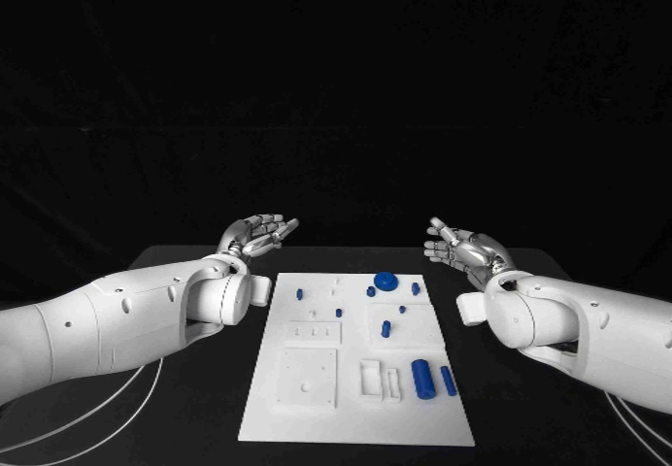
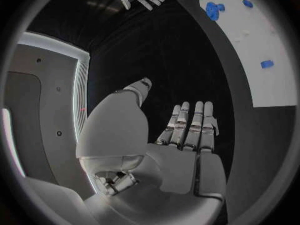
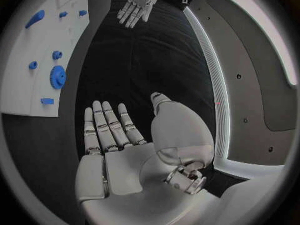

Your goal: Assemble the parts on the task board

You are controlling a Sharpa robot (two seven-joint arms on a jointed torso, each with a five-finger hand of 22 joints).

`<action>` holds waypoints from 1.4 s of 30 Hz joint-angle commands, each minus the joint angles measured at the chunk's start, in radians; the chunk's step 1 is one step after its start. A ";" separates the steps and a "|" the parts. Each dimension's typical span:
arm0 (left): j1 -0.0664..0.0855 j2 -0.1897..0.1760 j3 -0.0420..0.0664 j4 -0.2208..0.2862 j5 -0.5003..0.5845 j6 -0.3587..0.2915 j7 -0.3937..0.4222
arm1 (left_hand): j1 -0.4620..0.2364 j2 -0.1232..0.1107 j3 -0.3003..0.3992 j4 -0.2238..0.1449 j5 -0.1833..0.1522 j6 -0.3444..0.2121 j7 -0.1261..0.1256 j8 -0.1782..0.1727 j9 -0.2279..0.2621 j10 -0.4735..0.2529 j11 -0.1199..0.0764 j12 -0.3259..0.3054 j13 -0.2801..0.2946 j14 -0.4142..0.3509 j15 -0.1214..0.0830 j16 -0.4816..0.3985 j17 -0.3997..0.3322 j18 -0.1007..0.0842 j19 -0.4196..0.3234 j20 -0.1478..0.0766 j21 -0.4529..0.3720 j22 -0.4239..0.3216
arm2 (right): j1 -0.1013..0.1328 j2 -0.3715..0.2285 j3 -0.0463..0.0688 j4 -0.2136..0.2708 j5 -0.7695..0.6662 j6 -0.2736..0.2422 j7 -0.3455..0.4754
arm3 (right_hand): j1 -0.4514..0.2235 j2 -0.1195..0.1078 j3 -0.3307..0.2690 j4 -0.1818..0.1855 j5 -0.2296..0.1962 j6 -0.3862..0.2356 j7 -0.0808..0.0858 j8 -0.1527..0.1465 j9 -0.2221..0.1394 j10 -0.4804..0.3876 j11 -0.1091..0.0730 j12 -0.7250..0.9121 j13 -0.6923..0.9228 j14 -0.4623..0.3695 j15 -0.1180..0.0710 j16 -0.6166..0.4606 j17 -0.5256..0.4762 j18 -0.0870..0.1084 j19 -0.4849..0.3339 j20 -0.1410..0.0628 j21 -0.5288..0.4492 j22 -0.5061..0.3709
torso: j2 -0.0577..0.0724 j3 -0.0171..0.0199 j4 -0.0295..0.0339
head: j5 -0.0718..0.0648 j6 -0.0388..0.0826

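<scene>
The white rectangular task board (image 1: pixel 301 427) is laid flat in the middle of the black table (image 1: pixel 183 267), its long side running away from the robot. Small blue parts are scattered over its right half: a round blue gear-like disc (image 1: pixel 386 281) is seen near the far edge, a small blue peg (image 1: pixel 418 287) just beside it, a short blue pin (image 1: pixel 386 329) near the middle, and a long blue cylinder (image 1: pixel 421 379) with a thinner blue rod (image 1: pixel 449 380) next to it near the front edge.

The left hand (image 1: pixel 259 233) is held above the table beyond the board's far left corner, fingers spread and extended, with nothing gripped. The right hand (image 1: pixel 463 248) is raised likewise beyond the far right corner, palm turned inward, fingers apart and empty. Neither hand is touching the board.
</scene>
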 commanded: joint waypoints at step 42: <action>0.054 -0.119 0.028 0.157 -0.003 0.301 -0.036 | 0.198 0.124 -0.016 -0.249 0.280 0.316 0.094 -0.046 -0.034 0.339 0.069 0.069 -0.001 0.325 -0.029 0.199 -0.050 0.043 0.265 -0.062 0.080 0.011 | 0.118 0.140 0.025 -0.247 -1.339 0.341 -0.220 | 0.096 -0.137 0.284 -0.568 0.253 0.364 0.014 0.088 0.034 0.473 -0.160 0.021 0.104 0.758 -0.266 0.638 0.438 0.115 0.940 -0.214 0.352 0.023 | 0.090 0.0068 0.0258 | -0.016 0.046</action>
